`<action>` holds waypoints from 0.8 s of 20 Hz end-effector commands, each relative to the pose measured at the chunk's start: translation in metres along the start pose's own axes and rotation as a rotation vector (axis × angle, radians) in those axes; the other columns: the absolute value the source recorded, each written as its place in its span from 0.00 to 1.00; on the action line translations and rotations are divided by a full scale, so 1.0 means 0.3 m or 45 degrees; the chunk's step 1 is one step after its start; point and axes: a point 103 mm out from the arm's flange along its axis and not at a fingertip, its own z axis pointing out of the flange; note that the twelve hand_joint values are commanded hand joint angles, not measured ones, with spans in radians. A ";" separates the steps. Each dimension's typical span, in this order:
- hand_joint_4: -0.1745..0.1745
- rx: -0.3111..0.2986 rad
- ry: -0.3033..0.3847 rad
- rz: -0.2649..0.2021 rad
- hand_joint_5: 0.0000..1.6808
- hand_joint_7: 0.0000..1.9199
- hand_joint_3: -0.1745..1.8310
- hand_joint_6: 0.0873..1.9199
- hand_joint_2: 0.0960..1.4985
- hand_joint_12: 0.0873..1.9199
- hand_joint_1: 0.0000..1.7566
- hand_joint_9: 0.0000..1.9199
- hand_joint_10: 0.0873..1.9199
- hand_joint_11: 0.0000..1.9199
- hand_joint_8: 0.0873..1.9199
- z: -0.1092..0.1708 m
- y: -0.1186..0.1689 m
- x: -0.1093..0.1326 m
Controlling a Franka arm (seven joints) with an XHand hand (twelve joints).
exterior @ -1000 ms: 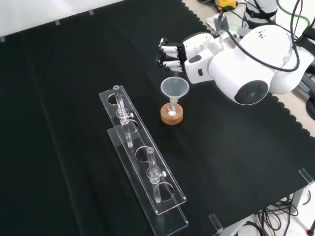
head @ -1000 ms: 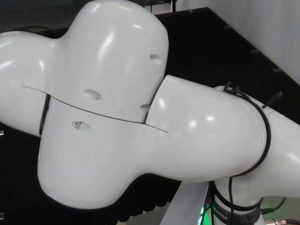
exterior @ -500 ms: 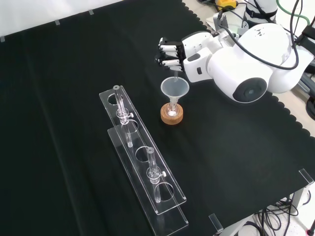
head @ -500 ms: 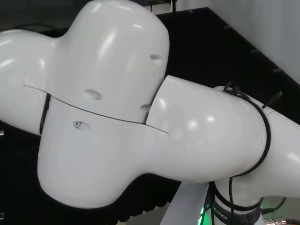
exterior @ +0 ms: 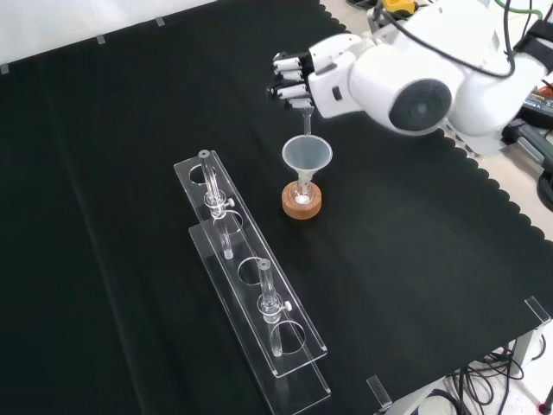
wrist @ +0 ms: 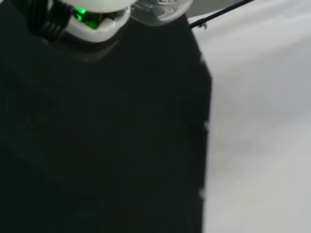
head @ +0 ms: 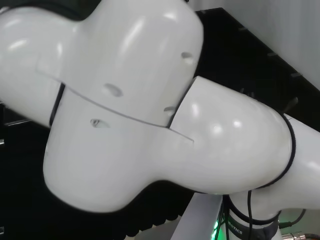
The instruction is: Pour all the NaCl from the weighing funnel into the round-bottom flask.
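In the front view a small round-bottom flask [exterior: 301, 195] sits on a cork ring [exterior: 301, 207] in the middle of the black cloth, with a clear plastic funnel [exterior: 307, 156] in its neck. The hand [exterior: 298, 76] hangs above and just behind that funnel, its fingers curled round a clear weighing funnel [exterior: 306, 121] whose thin stem points down toward the funnel's mouth without touching it. The wrist view shows a clear rounded glass piece [wrist: 160, 9] close to the camera. I cannot tell whether any salt is left in the weighing funnel.
Two long clear racks [exterior: 226, 226] [exterior: 275, 341] lie on the front view's left of the flask, each holding upright glass pieces. The cloth's scalloped edge [exterior: 510, 216] runs down the right. The arm's white links [head: 125, 110] loom large in the head view.
The hand has turned a little with the weighing funnel. The arm's big link has swung upward in both views. The flask and racks stayed put.
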 end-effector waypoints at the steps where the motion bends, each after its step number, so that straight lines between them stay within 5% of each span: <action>1: 1.00 0.043 0.407 -0.073 0.76 0.32 0.40 0.30 0.41 0.50 0.64 0.54 0.09 0.45 0.31 0.045 0.017 -0.050; 8: 1.00 0.061 0.756 -0.113 0.76 0.32 0.40 0.30 0.41 0.50 0.64 0.54 0.09 0.45 0.31 0.118 0.054 -0.121; 16: 1.00 0.036 1.000 -0.125 0.76 0.32 0.40 0.30 0.41 0.50 0.64 0.54 0.09 0.45 0.31 0.207 0.091 -0.203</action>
